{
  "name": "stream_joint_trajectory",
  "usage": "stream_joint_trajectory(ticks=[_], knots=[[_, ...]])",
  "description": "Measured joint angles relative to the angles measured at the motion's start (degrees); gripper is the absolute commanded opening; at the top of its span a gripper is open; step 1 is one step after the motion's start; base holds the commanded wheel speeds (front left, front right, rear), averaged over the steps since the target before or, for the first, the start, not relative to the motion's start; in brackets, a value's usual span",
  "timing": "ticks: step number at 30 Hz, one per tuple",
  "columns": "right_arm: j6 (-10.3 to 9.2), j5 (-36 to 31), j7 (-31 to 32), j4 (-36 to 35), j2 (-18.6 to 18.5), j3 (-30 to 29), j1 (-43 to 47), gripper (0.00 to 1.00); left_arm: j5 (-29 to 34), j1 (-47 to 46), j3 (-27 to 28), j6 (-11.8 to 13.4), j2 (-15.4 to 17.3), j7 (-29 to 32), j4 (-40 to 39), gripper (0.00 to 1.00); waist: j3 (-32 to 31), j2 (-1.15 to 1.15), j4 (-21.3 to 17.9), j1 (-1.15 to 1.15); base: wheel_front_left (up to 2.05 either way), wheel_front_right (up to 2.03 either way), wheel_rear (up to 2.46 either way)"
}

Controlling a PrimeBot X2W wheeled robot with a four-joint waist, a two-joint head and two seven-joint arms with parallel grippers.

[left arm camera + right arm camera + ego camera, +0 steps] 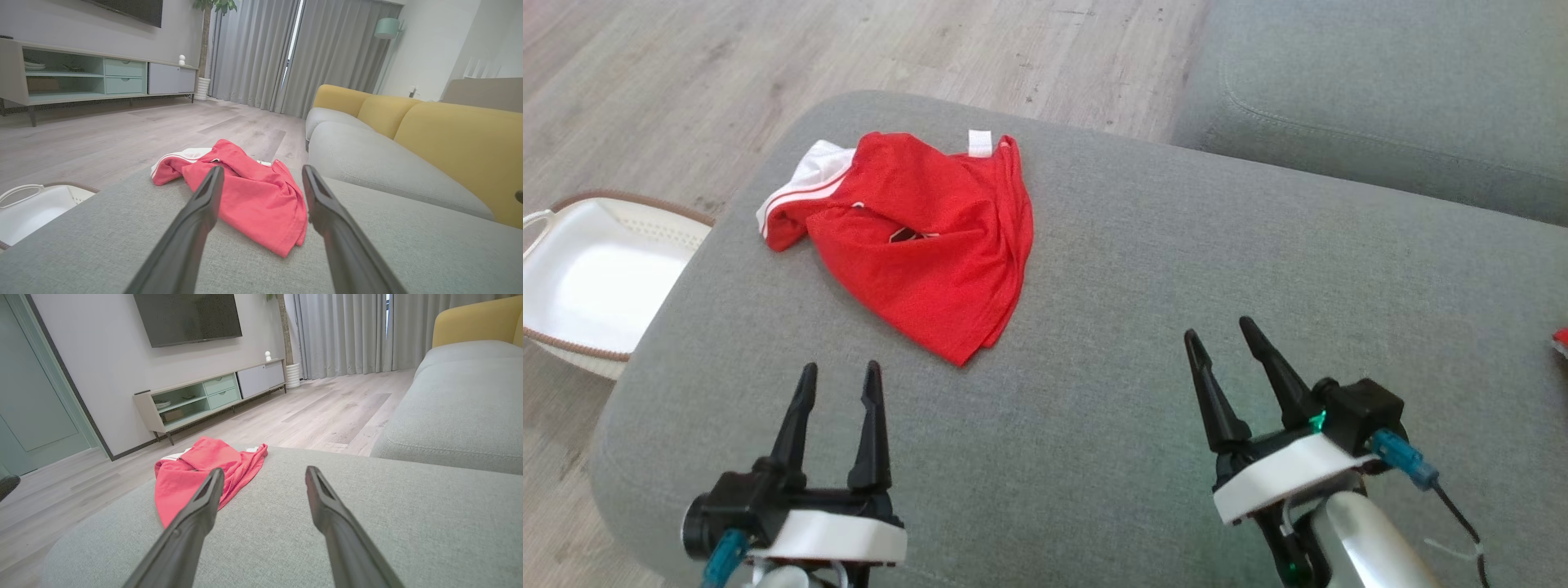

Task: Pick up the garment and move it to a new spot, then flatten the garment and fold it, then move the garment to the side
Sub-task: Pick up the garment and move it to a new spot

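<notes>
**Near:** the left gripper and right gripper hover over the grey fabric sofa cushion. Each has its two dark fingers spread wide and holds nothing.

**Middle, left of centre:** the crumpled red mesh garment with white trim lies bunched in overlapping layers. It is well apart from both grippers and closer to the left one.
- A shallow pinch would likely catch only the top layer, so the rest would trail or slide free during the lift.
- A deep pinch may nip the cushion fabric along with the cloth.
- The right gripper has the longer reach and may crowd the left one over the heap.

**Farther left:** the garment's white-trimmed end sits near the cushion's rounded edge. Below that edge are the white plastic basket with a brown rim and the pale wooden floor. A sideways drag or a loose grasp could tip the cloth over this edge.

**Far right:** a second grey sofa seat, apart from the work.
</notes>
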Motion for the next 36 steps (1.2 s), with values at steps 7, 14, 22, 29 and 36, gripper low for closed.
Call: stream_joint_trajectory(ticks=[7, 14, 22, 29, 36], knots=[[0.0, 0.4, 0.0, 0.2, 0.0, 0.5, 0.9, 1.0, 0.1, 0.1, 1.4, -0.1, 0.0, 0.0, -0.2, 1.0, 0.0, 0.0, 0.4, 0.0, 0.0, 0.0, 0.0], [0.0, -1.3, 0.0, -0.4, 0.0, -0.5, 0.3, 1.0, -0.1, -2.1, 6.9, -1.2, 0.1, 0.0, -1.2, 1.0, 3.3, 0.0, -0.7, 0.0, 0.0, 0.0, 0.0], [0.0, -6.8, 0.0, -3.2, 0.0, -5.0, -3.6, 1.0, 1.8, -18.7, 8.1, -3.0, 6.4, 1.9, 12.7, 1.0, 11.0, 0.0, -2.7, 0.01, 0.0, 0.0, 0.0], [0.0, -11.0, 0.9, -8.9, -0.1, -9.2, -5.6, 1.0, -4.7, -40.0, 0.4, -3.9, 12.6, 15.1, 27.6, 1.0, 18.8, 0.0, -3.9, 0.03, 0.0, 0.0, 0.0], [0.0, -12.8, 3.4, -15.9, -0.1, -9.0, -7.8, 1.0, -13.5, -48.8, -10.5, -3.9, 18.6, 25.3, 37.8, 1.0, 25.4, 0.0, -6.5, 0.02, 0.0, 0.0, 0.0]])
